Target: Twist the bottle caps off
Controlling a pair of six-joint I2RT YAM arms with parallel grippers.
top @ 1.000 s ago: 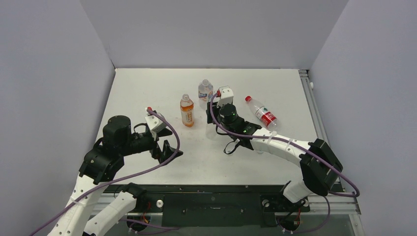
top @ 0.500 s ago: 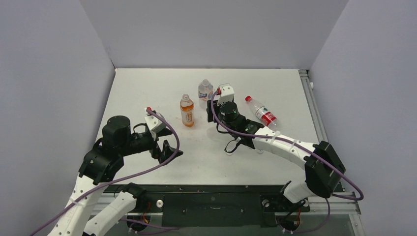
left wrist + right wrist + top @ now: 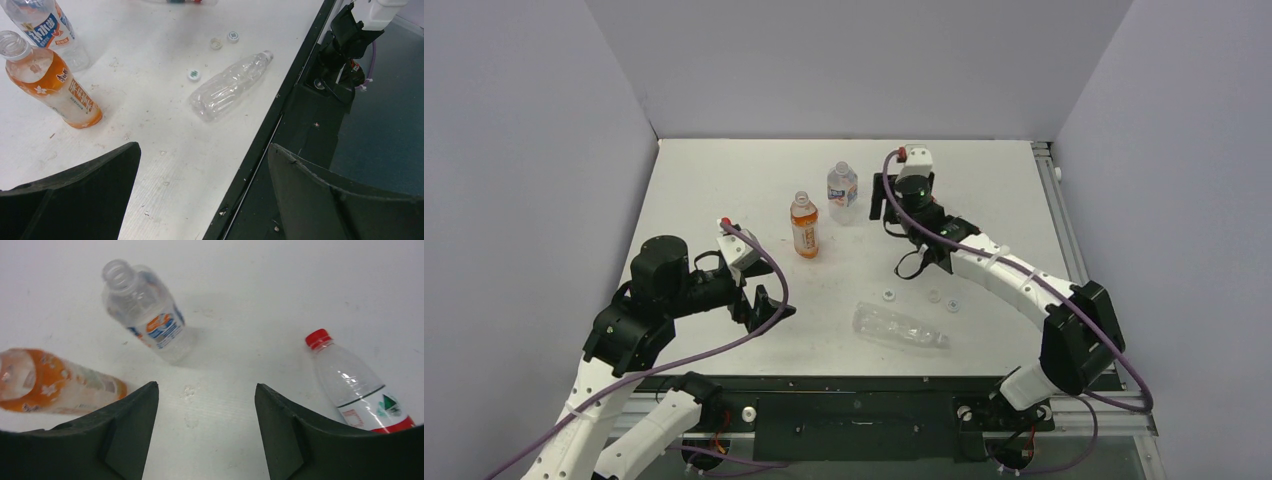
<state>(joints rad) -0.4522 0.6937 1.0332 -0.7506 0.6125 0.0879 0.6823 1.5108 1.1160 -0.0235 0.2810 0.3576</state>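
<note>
Three whitish caps (image 3: 889,294) (image 3: 933,295) (image 3: 953,305) lie loose on the table next to a clear capless bottle (image 3: 901,327) on its side. They also show in the left wrist view (image 3: 193,75). The red cap (image 3: 318,337) sits on a clear red-labelled bottle (image 3: 360,390) lying right of my right gripper (image 3: 206,386); my right arm hides it in the top view. An orange bottle (image 3: 804,225) and a blue-labelled clear bottle (image 3: 842,190) stand with open necks. My right gripper (image 3: 880,205) is open and empty beside them. My left gripper (image 3: 769,290) is open and empty at the near left.
The table's black front edge (image 3: 260,150) runs under my left gripper (image 3: 204,147). Grey walls enclose the table on three sides. A metal rail (image 3: 1056,200) runs along the right edge.
My right arm has swung back and to the right, covering the red-capped bottle. The clear bottle has come to lie by the whitish caps. My left arm has not moved.
</note>
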